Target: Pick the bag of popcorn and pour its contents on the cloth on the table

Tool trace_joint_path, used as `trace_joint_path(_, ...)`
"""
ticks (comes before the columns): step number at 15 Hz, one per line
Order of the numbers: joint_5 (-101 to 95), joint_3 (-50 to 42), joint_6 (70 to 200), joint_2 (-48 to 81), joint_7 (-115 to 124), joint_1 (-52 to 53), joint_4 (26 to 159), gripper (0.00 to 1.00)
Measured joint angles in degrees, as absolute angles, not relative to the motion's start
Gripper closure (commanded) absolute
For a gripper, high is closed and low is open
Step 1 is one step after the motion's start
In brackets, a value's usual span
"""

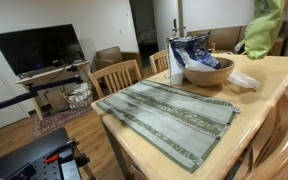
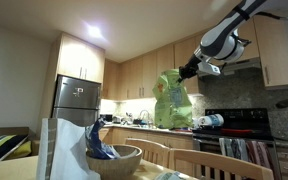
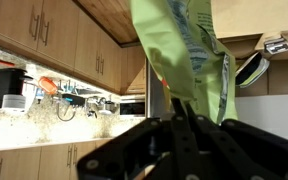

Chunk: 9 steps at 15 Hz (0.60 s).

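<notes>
Nearest in an exterior view lies the cloth [image 1: 169, 112], a long grey-green woven runner with darker patterned stripes. It is spread flat on the smooth blond wood of the table [image 1: 269, 100]. Beyond it stands a round wooden bowl [image 1: 209, 72] with a crinkly blue-and-white bag [image 1: 189, 48] upright inside. A crumpled clear wrapper [image 1: 244, 82] lies just right of the bowl. Slatted wooden chairs [image 1: 116, 75] stand along the table's left side.

Farther back, at the far right, the bag of popcorn [image 1: 264, 28] hangs in the air, higher than the bowl and well apart from the cloth. The gripper [image 2: 191, 68] is clamped on the bag's upper end, and the glossy lime-green film [image 2: 172, 100] bulges and creases below it. In the wrist view the dark fingers [image 3: 189, 125] pinch together on the wrinkled green film [image 3: 179, 50].

Farthest away are flat-fronted wooden cabinets [image 2: 134, 75] and a steel fridge [image 2: 76, 100].
</notes>
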<state>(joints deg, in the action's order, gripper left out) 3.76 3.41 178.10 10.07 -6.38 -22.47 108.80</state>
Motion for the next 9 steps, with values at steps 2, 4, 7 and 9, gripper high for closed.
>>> trace_joint_path(2,3.8,3.5,178.1,10.1,-6.4,-22.5,108.8,1.00)
trace_joint_path(4,3.7,3.6,178.1,10.1,-6.4,-22.5,108.8,1.00)
trace_joint_path(7,3.7,4.6,178.1,10.3,-8.7,-22.8,109.9,1.00)
trace_joint_path(9,4.6,7.2,178.1,10.3,-12.8,-24.5,111.7,1.00)
